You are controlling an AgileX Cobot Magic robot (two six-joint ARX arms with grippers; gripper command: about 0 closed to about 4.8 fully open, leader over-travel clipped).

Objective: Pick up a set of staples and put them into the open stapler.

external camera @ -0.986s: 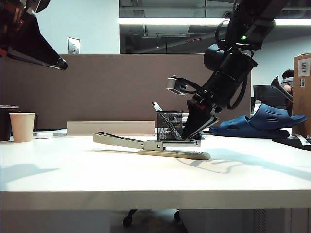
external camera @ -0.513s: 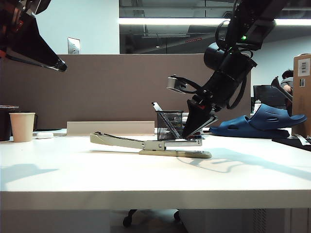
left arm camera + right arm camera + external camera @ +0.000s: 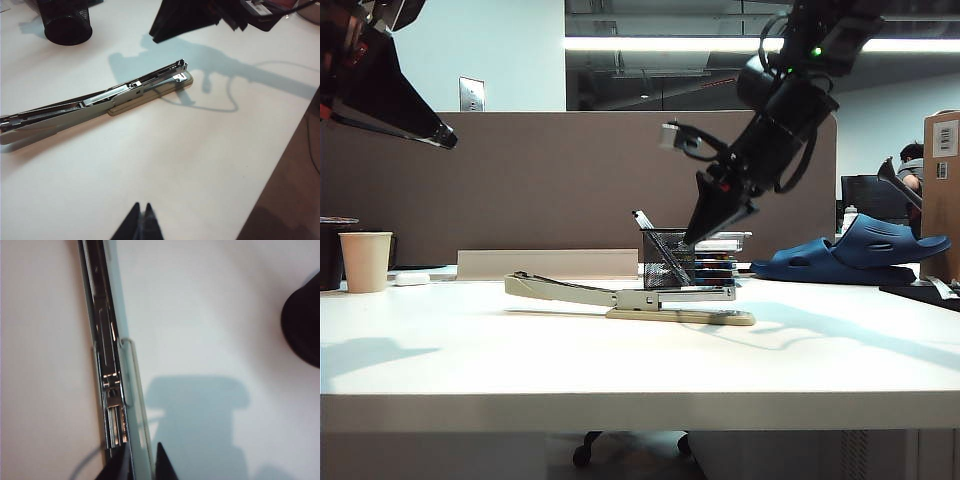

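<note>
The long beige stapler (image 3: pixel 630 297) is lying open lengthwise across the table, directly under the right pincer (image 3: pixel 692 240), whose jaws are standing slightly parted, apparently empty; left pincer (image 3: pixel 140 222) is hovering pressed together nearer the table's front edge. Staples unseen.

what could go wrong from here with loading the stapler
1. The right hand, open, hangs above the stapler's front end near the mesh pen cup: a sideways swing could knock the cup over.
2. I cannot tell whether staples sit flat in the channel; if crooked, closing could jam.
3. The left hand, shut, hangs high at far left, so nothing steadies the stapler against a nudge.
</note>
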